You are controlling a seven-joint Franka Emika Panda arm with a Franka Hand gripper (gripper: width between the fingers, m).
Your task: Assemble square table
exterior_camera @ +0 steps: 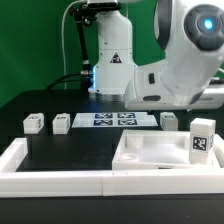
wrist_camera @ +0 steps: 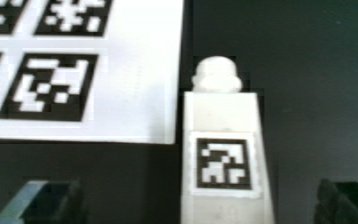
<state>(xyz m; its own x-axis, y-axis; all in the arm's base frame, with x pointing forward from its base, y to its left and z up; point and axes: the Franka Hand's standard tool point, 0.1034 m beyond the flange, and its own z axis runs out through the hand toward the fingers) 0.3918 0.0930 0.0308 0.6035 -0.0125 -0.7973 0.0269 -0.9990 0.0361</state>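
Note:
The square tabletop (exterior_camera: pixel 150 152) is a flat white slab lying at the exterior view's front right. A tagged white leg (exterior_camera: pixel 203 140) stands by its right edge. Three more legs lie on the black surface: two at the left (exterior_camera: pixel 35 122) (exterior_camera: pixel 62 122) and one right of the marker board (exterior_camera: pixel 168 119). In the wrist view a leg (wrist_camera: pixel 222 130) with a tag and a rounded screw tip lies between the fingers (wrist_camera: pixel 34 200). My gripper (wrist_camera: pixel 190 204) is open, with a gap between the leg and each finger. In the exterior view the arm hides the fingers.
The marker board (exterior_camera: pixel 113 119) lies in the middle at the back, and in the wrist view (wrist_camera: pixel 69 70) it is right beside the leg. A long white rail (exterior_camera: pixel 60 180) borders the front and left of the black surface. The arm's bulk (exterior_camera: pixel 180 60) hangs over the right side.

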